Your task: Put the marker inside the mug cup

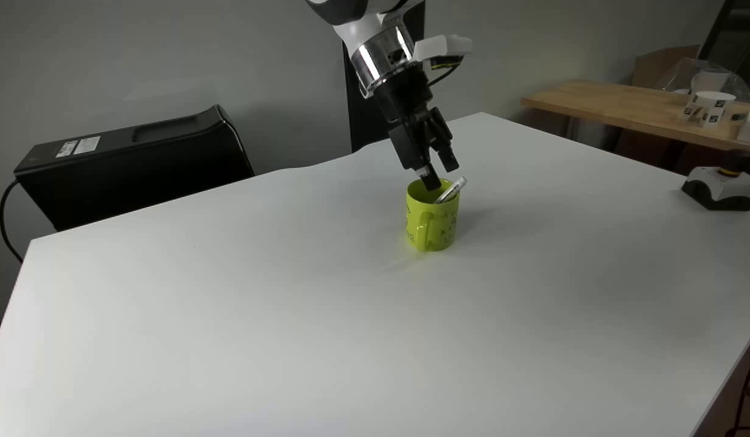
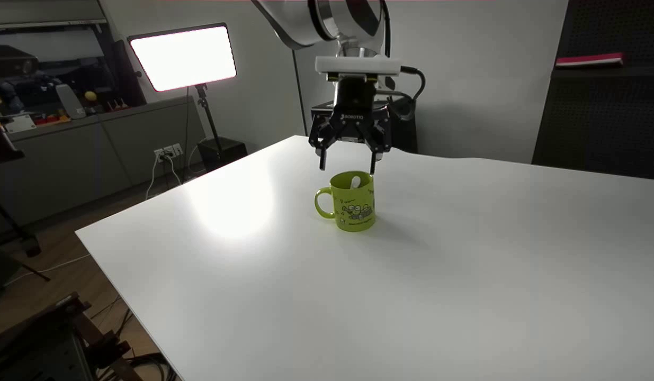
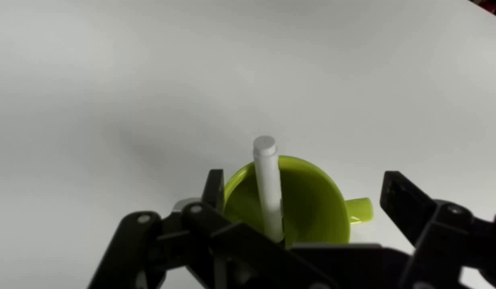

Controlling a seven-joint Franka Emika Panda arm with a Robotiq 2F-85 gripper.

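The lime mug cup (image 1: 438,226) stands upright on the white table and also shows in an exterior view (image 2: 353,209) with its handle to the left. The white marker (image 1: 451,190) stands tilted inside the mug, leaning on the rim with its end sticking out. In the wrist view the marker (image 3: 268,188) lies across the far rim of the mug (image 3: 320,196), and its lower end is hidden behind my gripper. Only its tip shows in an exterior view (image 2: 355,182). My gripper (image 2: 348,167) is open and empty just above the mug, its fingers spread wide (image 3: 302,178).
The white table (image 1: 259,315) holds the mug. A black-and-white device (image 1: 722,188) sits near the table edge. A black box (image 1: 138,164) stands behind the table. A wooden side table (image 1: 605,109) and a bright lamp (image 2: 184,57) stand farther away.
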